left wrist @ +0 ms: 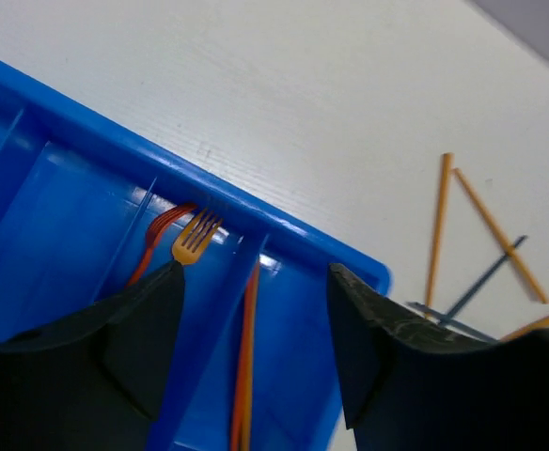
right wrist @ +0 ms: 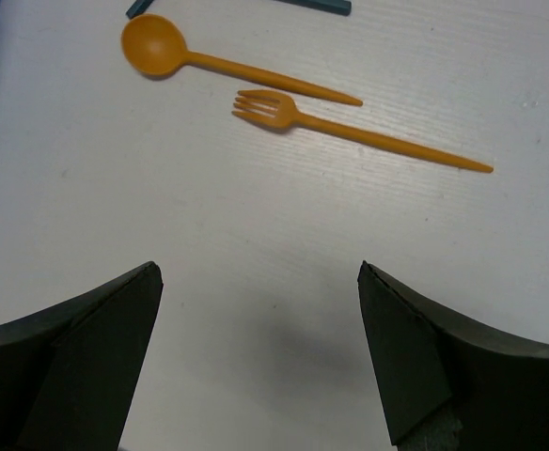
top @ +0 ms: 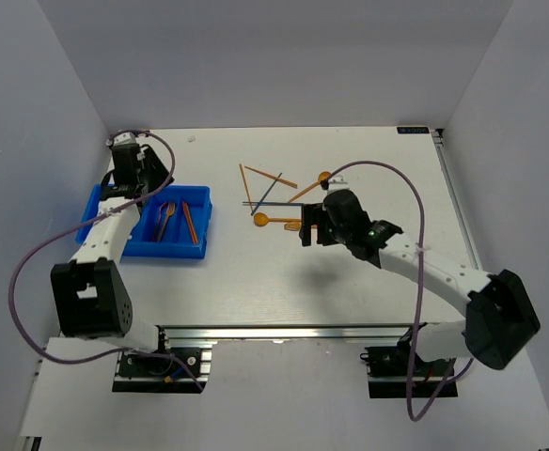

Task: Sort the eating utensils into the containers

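We count two forks (left wrist: 196, 237) and orange sticks (left wrist: 246, 376) in adjoining compartments of the blue bin (left wrist: 58, 225). The left pincer (left wrist: 256, 362) hangs above them, parted and empty. One orange spoon (right wrist: 157, 47) and one loose fork (right wrist: 274, 108) lie on the tabletop (right wrist: 256, 235) ahead of the outstretched right pincer (right wrist: 256, 348), which is wide open and empty.

white table (top: 256, 282), plain grey walls (top: 256, 56) around

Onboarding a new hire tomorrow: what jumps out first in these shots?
The bright blue compartmented plastic bin at the left of the table, with a few orange utensils inside and the left gripper open above it. Then the scattered thin orange and dark blue plastic sticks mid-table, and the right gripper open over an orange plastic spoon and orange plastic fork.
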### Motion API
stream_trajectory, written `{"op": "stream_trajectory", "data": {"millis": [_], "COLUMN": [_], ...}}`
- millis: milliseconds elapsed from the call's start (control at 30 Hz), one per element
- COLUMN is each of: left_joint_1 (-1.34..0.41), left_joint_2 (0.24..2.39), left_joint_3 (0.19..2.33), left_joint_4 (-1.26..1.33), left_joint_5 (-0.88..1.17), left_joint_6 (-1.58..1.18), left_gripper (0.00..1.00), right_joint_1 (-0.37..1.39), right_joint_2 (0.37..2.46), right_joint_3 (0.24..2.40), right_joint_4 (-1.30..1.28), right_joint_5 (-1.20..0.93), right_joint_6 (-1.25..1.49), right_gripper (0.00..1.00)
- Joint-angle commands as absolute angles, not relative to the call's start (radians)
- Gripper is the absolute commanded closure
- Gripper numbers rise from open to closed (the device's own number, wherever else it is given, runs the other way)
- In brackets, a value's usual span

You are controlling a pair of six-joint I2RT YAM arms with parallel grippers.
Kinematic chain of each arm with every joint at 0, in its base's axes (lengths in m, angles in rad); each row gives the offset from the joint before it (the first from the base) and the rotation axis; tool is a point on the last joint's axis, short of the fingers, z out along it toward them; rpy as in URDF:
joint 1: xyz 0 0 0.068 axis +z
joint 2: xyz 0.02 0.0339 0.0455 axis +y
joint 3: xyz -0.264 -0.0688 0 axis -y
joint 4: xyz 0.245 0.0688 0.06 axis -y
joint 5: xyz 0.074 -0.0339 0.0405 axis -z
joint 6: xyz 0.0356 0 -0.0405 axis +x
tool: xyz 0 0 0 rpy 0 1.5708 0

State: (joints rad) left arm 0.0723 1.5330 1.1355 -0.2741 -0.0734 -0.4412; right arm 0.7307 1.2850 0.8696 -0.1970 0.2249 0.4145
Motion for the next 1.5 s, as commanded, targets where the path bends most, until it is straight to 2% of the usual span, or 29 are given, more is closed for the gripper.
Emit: {"op": "stream_trajectory", "data": {"millis": [0,33,100,133,367,500,733,867,1100,1133,1167,1233,1433,1467], "left_joint_1": [0.072,0.072,0.071,0.071,0.072,0.052,0.023,0.021,0.023,0.021,0.021,0.023,0.021,0.020], "left_joint_2": [1.381,1.332,1.272,1.200,0.959,0.920,0.928,0.919,0.917,0.917,0.917,0.917,0.913,0.913], "left_joint_3": [1.132,1.128,1.102,1.076,0.778,0.759,0.764,0.762,0.762,0.762,0.762,0.762,0.761,0.759], "left_joint_4": [-0.334,-0.354,-0.389,-0.388,-0.321,-0.334,-0.337,-0.337,-0.337,-0.337,-0.337,-0.339,-0.341,-0.341], "left_joint_5": [-0.076,-0.089,-0.129,-0.130,-0.075,-0.051,-0.017,-0.023,-0.020,-0.018,-0.020,-0.023,-0.017,-0.002], "left_joint_6": [-0.437,-0.436,-0.440,-0.440,-0.420,-0.408,-0.402,-0.402,-0.402,-0.402,-0.402,-0.402,-0.413,-0.417], "left_gripper": [0.27,0.19,0.13,0.02,0.02,0.02,0.02,0.02,0.02,0.02,0.02,0.02,0.02,0.02], "right_joint_1": [0.695,0.692,0.684,0.681,0.660,0.608,0.586,0.584,0.583,0.583,0.583,0.583,0.606,0.615], "right_joint_2": [1.374,1.391,1.454,1.480,1.785,1.917,2.013,2.048,2.013,2.014,2.019,2.020,2.007,1.990], "right_joint_3": [0.982,0.992,1.032,1.057,1.250,1.373,1.439,1.447,1.326,1.315,1.309,1.281,1.223,1.215], "right_joint_4": [-0.209,-0.201,-0.190,-0.207,-0.307,-0.396,-0.459,-0.526,-0.491,-0.486,-0.486,-0.477,-0.430,-0.417], "right_joint_5": [0.197,0.189,0.170,0.155,0.109,-0.056,-0.101,-0.147,-0.130,-0.133,-0.146,-0.147,-0.129,-0.108], "right_joint_6": [0.307,0.269,0.131,0.079,-0.357,-0.422,-0.466,-0.459,-0.382,-0.377,-0.373,-0.350,-0.293,-0.266], "right_gripper": [0.11,0.11,0.11,0.11,0.13,0.21,0.31,0.44,0.54,0.57,0.65,0.67,0.85,0.90]}}
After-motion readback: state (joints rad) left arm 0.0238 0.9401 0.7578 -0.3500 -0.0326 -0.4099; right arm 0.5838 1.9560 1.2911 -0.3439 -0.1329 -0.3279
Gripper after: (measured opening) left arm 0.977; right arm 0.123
